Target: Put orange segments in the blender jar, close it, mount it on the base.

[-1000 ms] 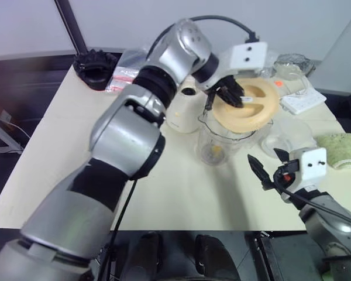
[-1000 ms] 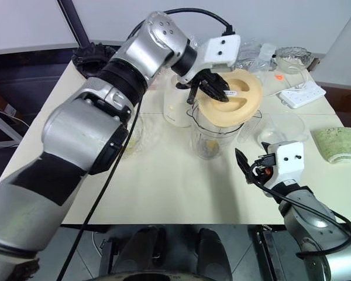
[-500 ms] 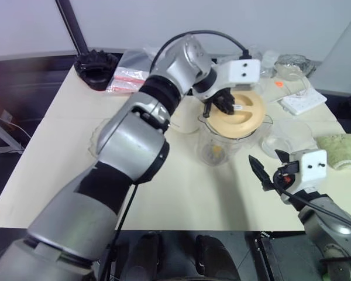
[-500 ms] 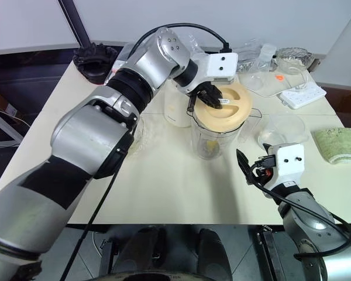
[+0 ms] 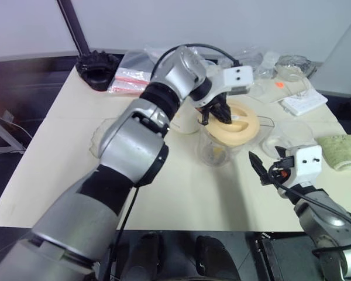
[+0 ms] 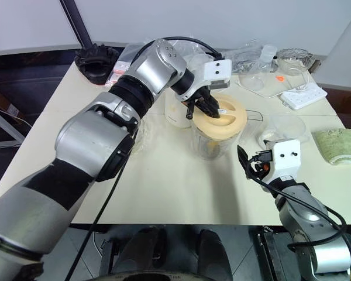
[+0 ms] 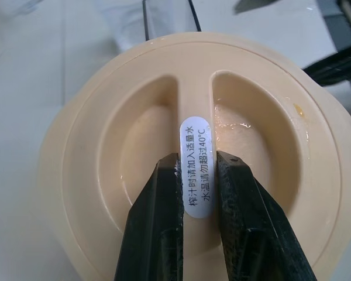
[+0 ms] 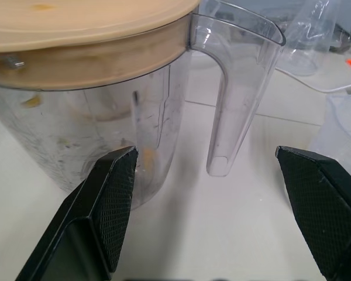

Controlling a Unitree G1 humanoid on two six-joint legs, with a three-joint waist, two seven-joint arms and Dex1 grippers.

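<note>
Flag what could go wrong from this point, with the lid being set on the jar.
1. The left gripper pinches only the lid's narrow centre ridge, so pressing could tilt the lid rather than seat it evenly on the blender jar.
2. Nothing braces the jar: the right gripper is open and apart from its handle, so a sideways push might slide or tip it.
3. The base stands close behind and could be bumped.

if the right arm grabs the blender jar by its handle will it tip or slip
The blender jar looks like thin clear plastic holding few orange segments, so probably light. Tall and narrow, with the lid on top, it may tip if pushed high. The smooth handle could slip.
</note>
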